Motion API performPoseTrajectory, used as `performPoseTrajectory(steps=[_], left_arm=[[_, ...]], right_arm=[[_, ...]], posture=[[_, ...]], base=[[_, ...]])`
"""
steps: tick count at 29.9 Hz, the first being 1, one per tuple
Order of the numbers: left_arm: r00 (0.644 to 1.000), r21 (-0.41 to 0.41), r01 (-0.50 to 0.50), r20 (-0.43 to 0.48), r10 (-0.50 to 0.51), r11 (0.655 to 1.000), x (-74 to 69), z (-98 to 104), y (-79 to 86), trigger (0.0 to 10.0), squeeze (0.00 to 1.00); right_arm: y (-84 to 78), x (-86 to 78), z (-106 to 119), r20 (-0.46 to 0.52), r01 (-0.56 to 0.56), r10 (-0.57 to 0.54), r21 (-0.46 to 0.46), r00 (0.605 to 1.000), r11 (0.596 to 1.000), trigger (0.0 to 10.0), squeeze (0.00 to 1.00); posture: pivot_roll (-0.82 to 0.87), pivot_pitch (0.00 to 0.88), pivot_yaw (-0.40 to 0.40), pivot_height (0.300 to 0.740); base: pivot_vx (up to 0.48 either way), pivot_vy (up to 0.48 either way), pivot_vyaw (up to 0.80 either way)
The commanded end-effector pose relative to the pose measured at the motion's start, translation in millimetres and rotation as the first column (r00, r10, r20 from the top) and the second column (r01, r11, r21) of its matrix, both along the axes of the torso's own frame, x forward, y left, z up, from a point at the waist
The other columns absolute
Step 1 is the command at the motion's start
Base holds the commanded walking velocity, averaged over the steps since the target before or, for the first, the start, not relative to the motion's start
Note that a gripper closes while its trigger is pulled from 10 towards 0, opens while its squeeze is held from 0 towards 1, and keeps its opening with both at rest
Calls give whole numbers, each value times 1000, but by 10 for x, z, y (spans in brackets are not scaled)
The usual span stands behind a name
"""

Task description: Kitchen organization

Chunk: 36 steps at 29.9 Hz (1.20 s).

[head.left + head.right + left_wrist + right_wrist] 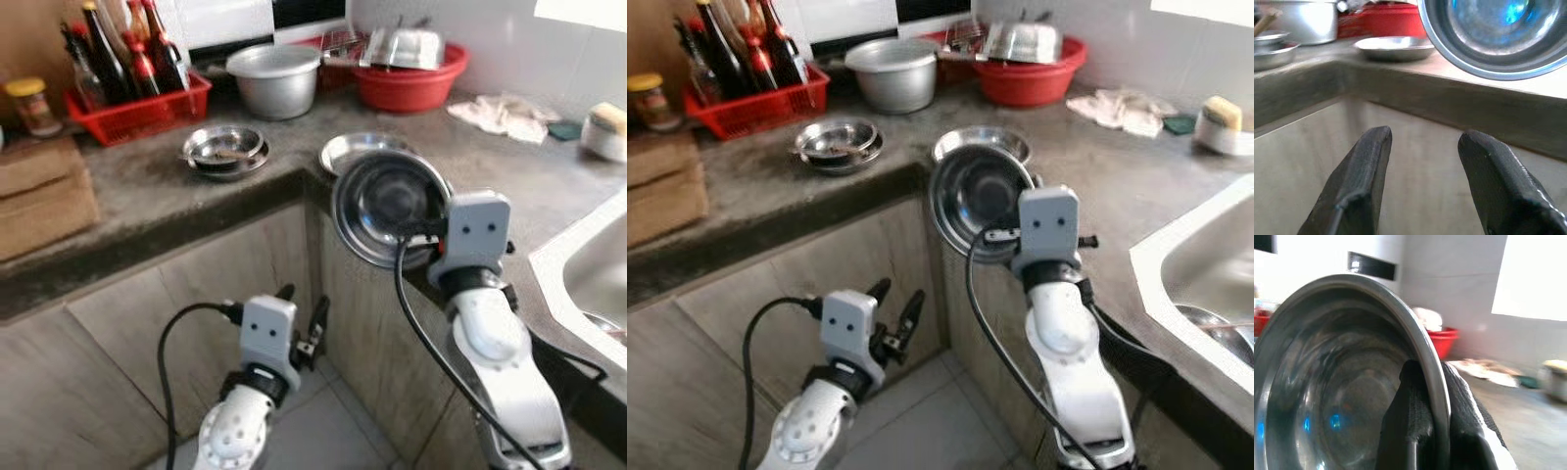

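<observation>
The right gripper (1422, 396) was clamped on the rim of a steel bowl (387, 201), one black finger inside the bowl and one outside, as the right wrist view showed. The bowl was held tilted on edge, its hollow facing the camera, just above the front edge of the stone counter (137, 196) near that counter's inner corner. A shallow steel plate (355, 149) lay on the counter directly behind the bowl. The left gripper (306, 328) hung low in front of the cabinet face (147, 343), below the counter edge, its two fingers (1364, 166) spread apart and holding nothing. Further back on the counter sat a stack of small steel dishes (223, 149), an aluminium pot (274, 78), a red basin (411, 78) loaded with metalware, and a red crate (137, 113) of dark bottles at the back left corner. A crumpled cloth (505, 116) lay toward the back right, and the sink (588, 264) occupied the right edge. As a judgement, the task was at an early to middle stage: one bowl was lifted and in transit, while the plate, the dishes and the pot remained loose on the counter and no destination could be identified. No brand name, label text or other writing was legible; the bottle labels were too small and blurred to read.
</observation>
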<state>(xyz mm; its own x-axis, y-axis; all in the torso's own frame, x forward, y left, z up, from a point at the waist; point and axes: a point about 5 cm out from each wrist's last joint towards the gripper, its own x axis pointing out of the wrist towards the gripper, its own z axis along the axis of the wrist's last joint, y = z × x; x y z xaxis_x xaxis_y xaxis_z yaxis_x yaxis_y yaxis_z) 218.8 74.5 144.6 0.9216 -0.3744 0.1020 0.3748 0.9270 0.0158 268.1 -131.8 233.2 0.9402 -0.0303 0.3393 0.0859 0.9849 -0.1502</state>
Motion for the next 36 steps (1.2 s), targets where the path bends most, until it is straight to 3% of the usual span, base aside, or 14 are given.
performPoseTrajectory(steps=[1, 18, 36], left_arm=[[1000, 13, -16, 12, 16, 1000, 6, 21, 33, 10000, 0], [1000, 22, -28, 0, 28, 999, 12, -6, 78, 10000, 0], [1000, 17, -19, 3, 19, 1000, 14, 10, 70, 10000, 0]], right_arm=[[25, -22, 51, 27, -8, 8, 4, 1000, 1000, 10000, 0], [19, -18, -14, -5, -11, 11, 30, 1000, 999, 10000, 0], [18, -17, -23, -14, -3, 3, 41, 1000, 999, 10000, 0]], posture=[[70, 61, -11, 740], [71, 52, -7, 740], [73, 61, -2, 740]], base=[[0, 0, 0], [0, 0, 0], [0, 204, -789]])
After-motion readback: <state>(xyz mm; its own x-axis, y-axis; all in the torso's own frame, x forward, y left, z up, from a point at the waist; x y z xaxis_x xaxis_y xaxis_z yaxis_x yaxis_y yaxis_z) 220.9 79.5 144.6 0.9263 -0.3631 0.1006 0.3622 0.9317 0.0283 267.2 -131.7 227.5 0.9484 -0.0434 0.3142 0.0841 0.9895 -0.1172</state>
